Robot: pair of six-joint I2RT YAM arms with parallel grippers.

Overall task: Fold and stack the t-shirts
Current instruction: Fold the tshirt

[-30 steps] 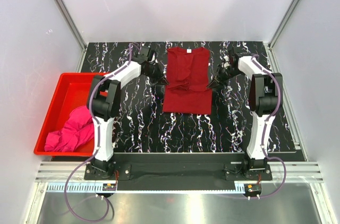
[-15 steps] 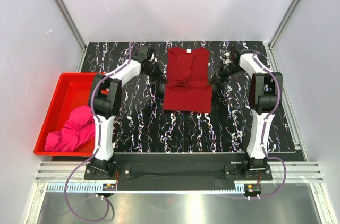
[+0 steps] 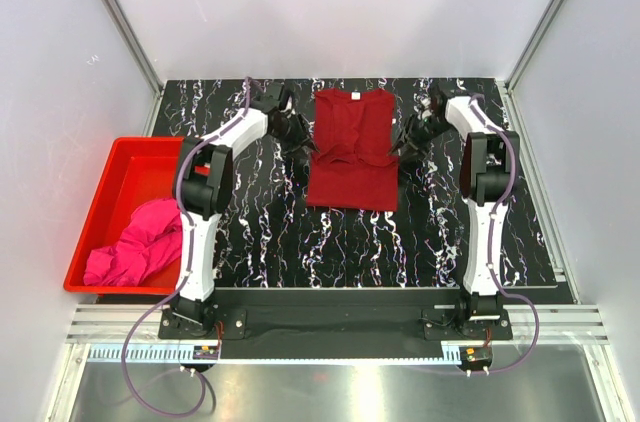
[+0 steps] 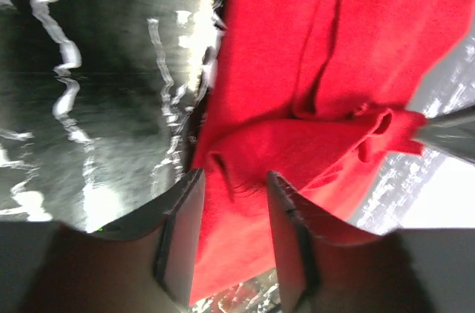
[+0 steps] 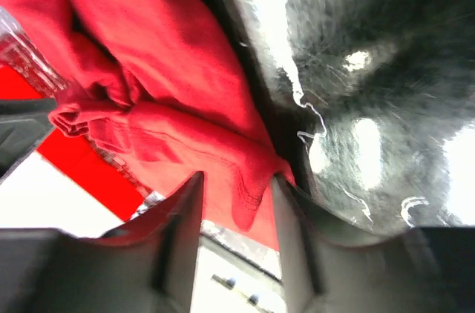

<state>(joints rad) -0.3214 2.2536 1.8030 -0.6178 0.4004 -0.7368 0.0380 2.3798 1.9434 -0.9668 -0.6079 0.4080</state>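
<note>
Crimson cloth of the red shirt (image 4: 297, 46) fills the narrow gap of the left gripper (image 4: 234, 179), whose fingers stand a little apart at the shirt's left edge. The right gripper (image 5: 237, 183) shows the same at the right edge, with a bunched fold between its fingers. Whether either one pinches the cloth I cannot tell. The red shirt lies flat on the far middle of the table (image 3: 250, 232), long axis running near to far, collar and white label (image 3: 354, 97) at the far end, hem toward the arms, sleeves folded inward across the body. Only the top view shows the pink shirt (image 3: 135, 247), crumpled in the bin (image 3: 100, 177) at the left; only the wrist views show the fingers.
</note>
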